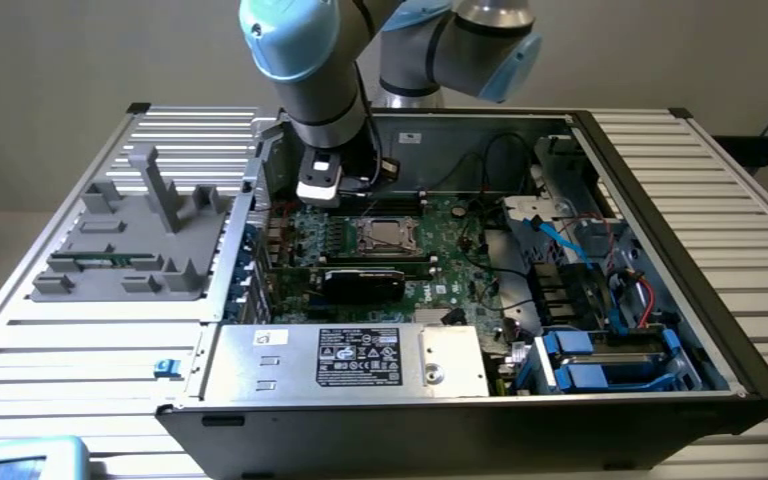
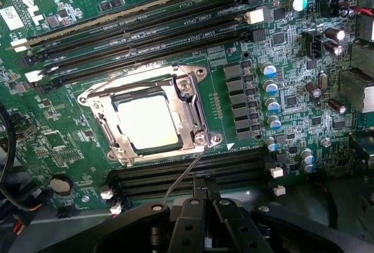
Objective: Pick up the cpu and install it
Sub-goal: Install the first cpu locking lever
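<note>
Nearest in the wrist view, the gripper (image 2: 202, 186) has its two fingers (image 2: 193, 206) pressed together and holding nothing. It is poised just off the socket (image 2: 193, 104), and one thin wire lever (image 2: 182, 174) runs from the socket's corner toward the fingertips. One cpu (image 2: 146, 123) lies flat inside the socket's metal frame. It is a square chip with a pale silvery top, washed bright by the light, and a thin darker rim shows along its edges. It sits level and square to the frame, apart from the fingers. Long memory slots (image 2: 146, 16) run beyond the socket, and a column of blue-topped capacitors (image 2: 270, 86) stands beside it. In the exterior view, one silver box (image 1: 357, 360) with a white label occupies the case's near edge. Two blue drive carriers (image 1: 574, 360) sit toward the exterior view's right. The board (image 1: 458, 265) lies behind the box, with the cpu in the middle of it. One arm (image 1: 317, 70) reaches down just beside the socket. One grey tray (image 1: 131, 240) rests on the table (image 1: 64, 350), outside the case, at the exterior view's left.
</note>
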Available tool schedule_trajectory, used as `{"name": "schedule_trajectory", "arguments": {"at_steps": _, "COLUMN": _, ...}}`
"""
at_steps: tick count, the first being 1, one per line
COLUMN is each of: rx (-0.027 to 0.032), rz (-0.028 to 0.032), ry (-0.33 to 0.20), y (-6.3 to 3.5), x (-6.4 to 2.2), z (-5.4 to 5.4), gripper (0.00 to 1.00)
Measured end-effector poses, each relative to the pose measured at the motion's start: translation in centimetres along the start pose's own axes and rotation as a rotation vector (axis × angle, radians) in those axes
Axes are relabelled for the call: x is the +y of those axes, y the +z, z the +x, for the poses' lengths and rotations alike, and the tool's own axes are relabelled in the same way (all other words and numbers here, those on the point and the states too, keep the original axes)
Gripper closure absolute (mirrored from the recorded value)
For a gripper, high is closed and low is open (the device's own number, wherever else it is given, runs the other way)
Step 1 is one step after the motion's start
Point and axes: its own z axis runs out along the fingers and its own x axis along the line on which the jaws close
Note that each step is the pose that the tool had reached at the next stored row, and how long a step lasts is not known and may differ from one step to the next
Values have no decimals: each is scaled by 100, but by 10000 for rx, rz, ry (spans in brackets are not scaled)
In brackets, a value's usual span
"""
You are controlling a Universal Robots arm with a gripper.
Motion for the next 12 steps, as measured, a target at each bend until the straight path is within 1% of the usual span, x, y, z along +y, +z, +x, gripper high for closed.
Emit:
{"name": "schedule_trajectory", "arguments": {"at_steps": 6, "rx": 97, "rz": -6, "ry": 166, "y": 50, "x": 23, "z": -6, "gripper": 89}}
{"name": "schedule_trajectory", "arguments": {"at_steps": 12, "rx": 175, "rz": -20, "ry": 338, "y": 105, "x": 40, "z": -15, "gripper": 89}}
